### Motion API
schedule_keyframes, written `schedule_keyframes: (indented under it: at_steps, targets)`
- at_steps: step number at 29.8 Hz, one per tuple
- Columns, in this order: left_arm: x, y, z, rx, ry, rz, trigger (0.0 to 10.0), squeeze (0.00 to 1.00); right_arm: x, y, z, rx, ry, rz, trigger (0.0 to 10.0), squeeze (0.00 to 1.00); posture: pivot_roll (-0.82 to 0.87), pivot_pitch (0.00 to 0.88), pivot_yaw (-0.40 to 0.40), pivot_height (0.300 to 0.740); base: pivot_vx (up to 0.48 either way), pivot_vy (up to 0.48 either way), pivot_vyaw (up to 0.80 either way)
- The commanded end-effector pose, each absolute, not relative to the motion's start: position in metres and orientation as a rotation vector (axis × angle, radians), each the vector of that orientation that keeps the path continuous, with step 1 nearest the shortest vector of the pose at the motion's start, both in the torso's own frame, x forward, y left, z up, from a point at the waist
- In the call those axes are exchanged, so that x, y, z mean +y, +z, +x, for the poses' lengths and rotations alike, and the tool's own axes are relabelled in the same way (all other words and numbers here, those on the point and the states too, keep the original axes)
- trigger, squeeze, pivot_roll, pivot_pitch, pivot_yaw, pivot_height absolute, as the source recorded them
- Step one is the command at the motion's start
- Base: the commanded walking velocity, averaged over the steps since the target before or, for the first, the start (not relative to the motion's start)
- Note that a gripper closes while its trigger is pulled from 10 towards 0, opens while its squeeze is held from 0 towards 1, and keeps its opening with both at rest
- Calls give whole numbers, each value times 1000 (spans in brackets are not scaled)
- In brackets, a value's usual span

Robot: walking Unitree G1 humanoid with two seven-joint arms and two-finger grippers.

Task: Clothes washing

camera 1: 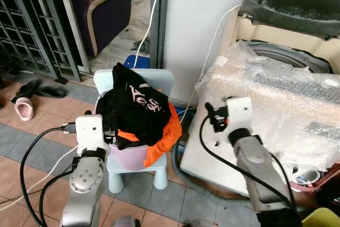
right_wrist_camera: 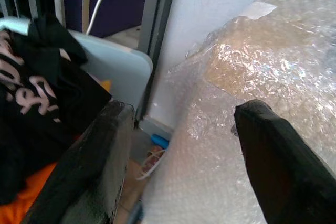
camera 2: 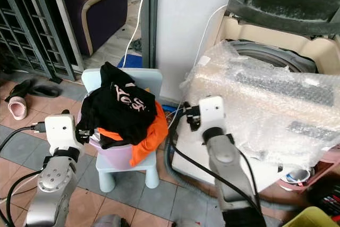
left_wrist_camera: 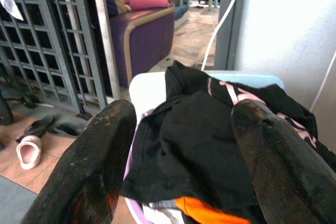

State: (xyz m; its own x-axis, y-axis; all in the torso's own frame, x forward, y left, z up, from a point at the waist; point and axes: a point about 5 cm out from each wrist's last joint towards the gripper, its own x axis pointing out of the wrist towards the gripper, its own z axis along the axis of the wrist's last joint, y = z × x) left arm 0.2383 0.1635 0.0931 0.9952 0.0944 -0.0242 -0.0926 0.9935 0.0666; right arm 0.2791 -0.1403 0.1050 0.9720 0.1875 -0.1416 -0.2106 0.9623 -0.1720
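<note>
A black garment with pink lettering tops a pile in a lilac basin on a small pale-blue chair. An orange garment hangs out under it. My left gripper is open at the pile's left edge; in the left wrist view its fingers frame the black cloth without closing on it. The washing machine, wrapped in bubble wrap, stands to the right with its lid raised. My right gripper is open and empty at the machine's front left corner.
A purple sofa and a metal gate stand at the back left. A pink slipper and dark shoes lie on the tiled floor. A white cable hangs behind the chair. A grey hose runs below the machine.
</note>
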Motion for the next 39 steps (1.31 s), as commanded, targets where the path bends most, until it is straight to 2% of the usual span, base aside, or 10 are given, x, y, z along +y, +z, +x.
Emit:
schedule_keyframes:
  at_steps: [1,14,20,21,30,34,35,36,37,39]
  targets:
    - [164,106,243,-27,97,71,10000,0,-135,115,285,76,271,-198,10000,0,41,0,-37,740,0,0,706]
    - [161,106,248,-24,65,74,10000,0,-114,108,283,91,450,-245,10000,0,15,0,-5,740,315,0,768]
    - [160,103,244,-3,60,75,10000,0,-110,85,282,207,507,-320,10000,0,29,0,-2,740,264,0,0]
    - [159,101,243,5,63,82,10000,0,-110,81,285,230,509,-348,10000,1000,33,0,-3,740,0,0,0]
    - [158,98,237,22,62,90,10000,0,-107,70,298,310,498,-392,10000,976,50,0,-5,740,0,0,0]
    - [157,99,234,25,57,90,10000,0,-106,62,300,355,513,-414,10000,863,60,13,-2,740,0,0,0]
    - [157,99,234,27,59,91,10000,0,-104,56,300,391,525,-399,10000,498,68,14,-5,740,0,0,0]
    - [157,99,234,27,59,91,10000,0,-104,56,300,391,525,-399,10000,498,68,14,-5,740,0,0,0]
    - [158,99,233,28,64,92,10000,0,-102,50,300,443,526,-349,10000,0,71,15,-7,740,0,0,0]
    - [159,100,233,28,68,93,10000,0,-102,40,303,520,489,-292,10000,0,79,22,-13,740,0,0,0]
